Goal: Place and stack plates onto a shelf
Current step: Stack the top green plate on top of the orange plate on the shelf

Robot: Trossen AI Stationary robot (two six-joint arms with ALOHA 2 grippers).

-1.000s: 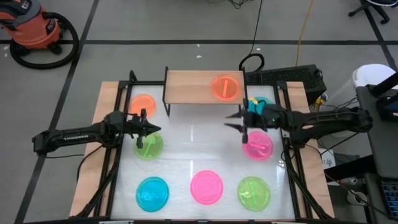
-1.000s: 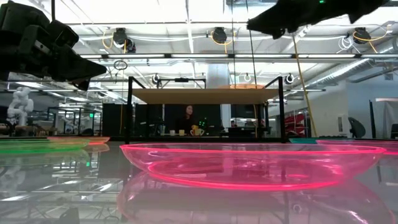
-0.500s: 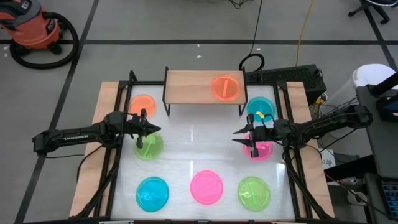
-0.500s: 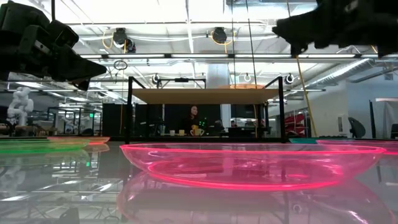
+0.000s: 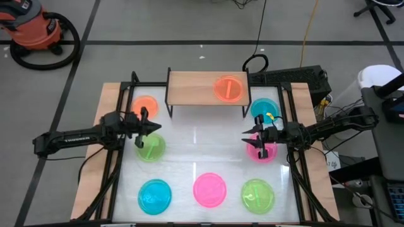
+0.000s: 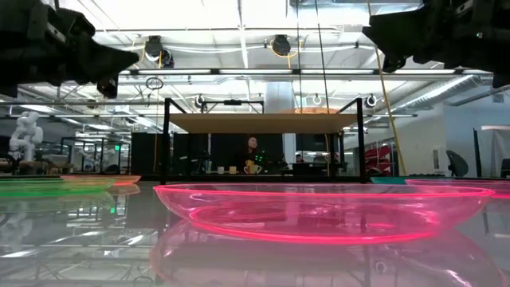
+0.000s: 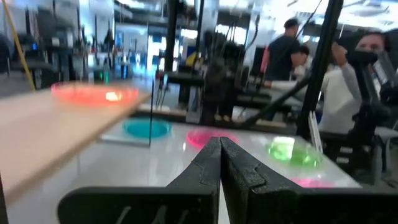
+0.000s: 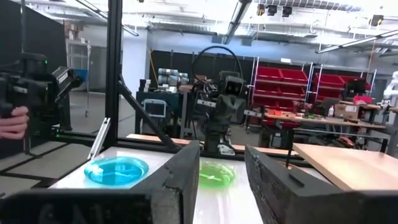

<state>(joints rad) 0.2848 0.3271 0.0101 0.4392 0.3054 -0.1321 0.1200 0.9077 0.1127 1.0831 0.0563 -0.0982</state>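
Note:
The light-wood shelf stands at the table's far edge with one orange plate on its right half. Seven plates lie flat on the white tabletop: orange, green, blue, pink, green, pink and blue. My left gripper is shut and empty, hovering over the far rim of the left green plate; its closed tips show in the left wrist view. My right gripper is open and empty above the left rim of the right pink plate; the gap between its fingers shows in the right wrist view.
The black frame rails run along both sides of the table. The shelf's thin black legs stand at the far edge. The near pink plate fills the low view's foreground. People are in the room beyond the table.
My right gripper has drawn back from in front of the shelf toward the table's right and near edges and now hovers over the right pink plate. My left gripper has risen slightly. No plate has moved.

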